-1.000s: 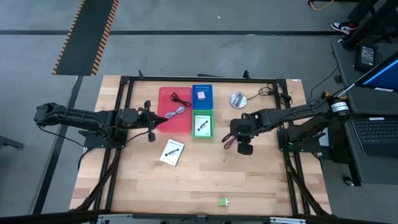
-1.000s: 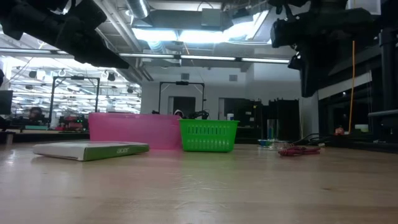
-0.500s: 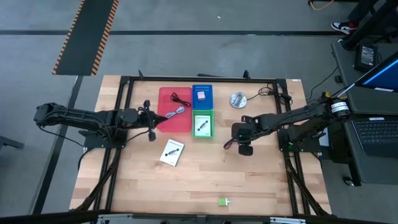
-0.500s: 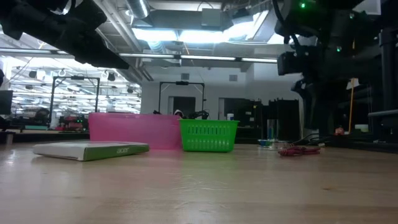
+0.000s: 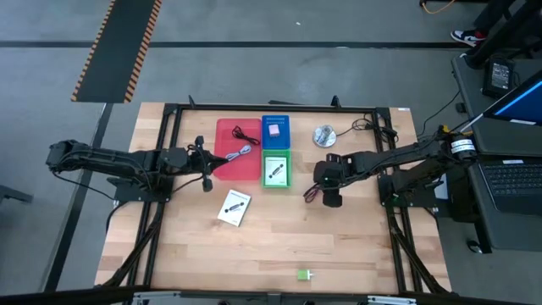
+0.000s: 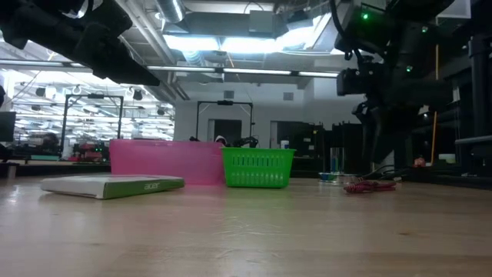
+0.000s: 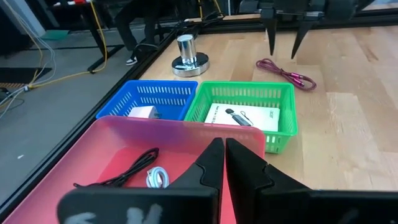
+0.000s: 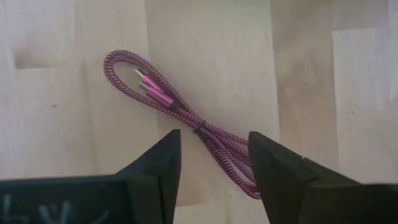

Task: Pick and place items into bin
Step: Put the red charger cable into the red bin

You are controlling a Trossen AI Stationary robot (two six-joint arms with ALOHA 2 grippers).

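A dark red cable (image 8: pixel 180 115) lies coiled on the bare table (image 5: pixel 364 246), right of the green bin (image 5: pixel 276 169). My right gripper (image 8: pixel 214 155) hovers open just above the cable (image 5: pixel 311 194), fingers pointing down, one on either side of its coil, touching nothing. My left gripper (image 7: pixel 222 158) is shut and holds nothing; it hovers at the left edge of the pink bin (image 5: pixel 238 149), which holds a black and a grey-blue cable. A white card (image 5: pixel 235 207) lies flat on the table. A small green block (image 5: pixel 303 274) sits near the front edge.
A blue bin (image 5: pixel 275 130) with a small block stands behind the green bin, which holds a white card. A round silver disc (image 5: pixel 323 135) stands at the back right. Black frame rails run along the table's sides.
My right gripper has come down toward the dark red cable and now hangs close over it. The cable has stayed where it was.
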